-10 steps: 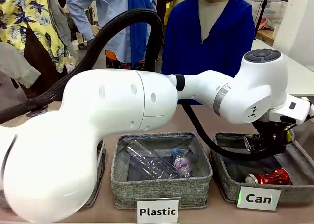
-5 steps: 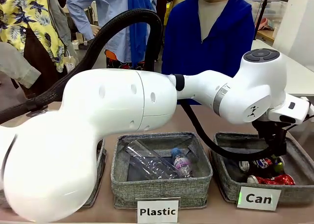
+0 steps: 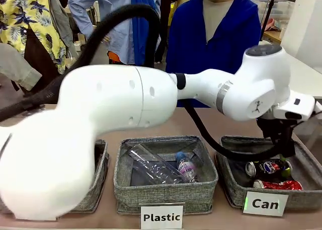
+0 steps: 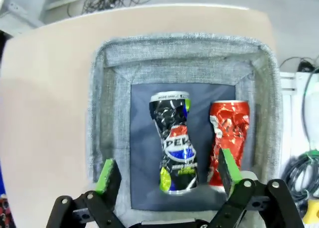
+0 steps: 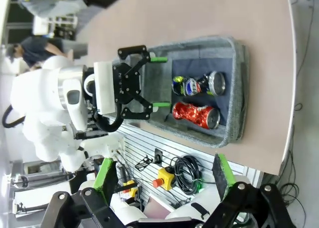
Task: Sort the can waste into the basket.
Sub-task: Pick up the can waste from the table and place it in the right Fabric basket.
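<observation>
Inside the basket (image 4: pixel 107 118) signed "Can", the dark blue can (image 4: pixel 175 140) is now lying beside the red can (image 4: pixel 227 135), freshly dropped; the left gripper (image 4: pixel 167 170) is hovering above, fingers spread and empty. The right gripper (image 5: pixel 164 175) is waiting spread too. Sorting looks finished.

White rounded arm (image 3: pixel 126 101) with black cable (image 3: pixel 115 23), black hand (image 4: pixel 167 175), green pads (image 4: pixel 106 172).
</observation>
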Motion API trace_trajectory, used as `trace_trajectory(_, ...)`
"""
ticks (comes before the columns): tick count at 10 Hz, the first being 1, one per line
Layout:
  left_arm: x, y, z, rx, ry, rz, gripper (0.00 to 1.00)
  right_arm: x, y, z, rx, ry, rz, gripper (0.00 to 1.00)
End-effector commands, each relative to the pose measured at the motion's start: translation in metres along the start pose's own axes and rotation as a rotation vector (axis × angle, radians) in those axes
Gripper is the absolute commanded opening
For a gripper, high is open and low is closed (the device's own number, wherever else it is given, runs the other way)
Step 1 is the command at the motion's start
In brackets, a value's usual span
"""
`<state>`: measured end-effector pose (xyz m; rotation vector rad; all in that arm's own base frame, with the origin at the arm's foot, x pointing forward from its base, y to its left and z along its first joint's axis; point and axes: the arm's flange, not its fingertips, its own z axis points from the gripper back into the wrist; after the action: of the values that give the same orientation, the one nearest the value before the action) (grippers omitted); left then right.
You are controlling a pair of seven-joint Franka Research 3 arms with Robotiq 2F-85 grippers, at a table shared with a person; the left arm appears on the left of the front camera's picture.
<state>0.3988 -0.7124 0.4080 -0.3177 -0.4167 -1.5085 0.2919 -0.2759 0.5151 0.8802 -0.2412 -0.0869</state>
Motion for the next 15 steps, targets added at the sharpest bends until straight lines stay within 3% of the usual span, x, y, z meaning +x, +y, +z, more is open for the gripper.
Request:
trace_trajectory(1, -0.049, -0.012, 0.072, -0.054, 0.005, 0.125, 1.0, 0.025, 0.01, -0.007, 0.084, -0.02, 0.018, 1.0)
trace_trajectory(2, -0.072, -0.017, 0.11, -0.05, 0.014, 0.33, 1.0, 0.039, 0.023, -0.023, 0.106, 0.022, 0.059, 1.0)
trace_trajectory(3, -0.099, -0.026, 0.147, -0.051, -0.017, 0.436, 1.0, 0.055, 0.039, -0.042, 0.112, 0.023, 0.079, 1.0)
trace_trajectory(5, -0.171, -0.041, 0.214, -0.06, -0.085, 0.54, 1.0, 0.08, 0.081, -0.09, 0.197, 0.105, 0.183, 1.0)
trace_trajectory(9, -0.341, -0.042, 0.311, -0.149, -0.35, 0.775, 1.0, 0.102, 0.141, -0.209, 0.218, 0.242, 0.242, 1.0)
trace_trajectory(13, -0.5, -0.013, 0.348, -0.245, -0.496, 1.068, 1.0, 0.09, 0.144, -0.308, 0.449, 0.403, 0.183, 1.0)
trace_trajectory(15, -0.575, 0.004, 0.333, -0.369, -0.657, 1.147, 1.0, 0.088, 0.133, -0.323, 0.608, 0.45, 0.09, 1.0)
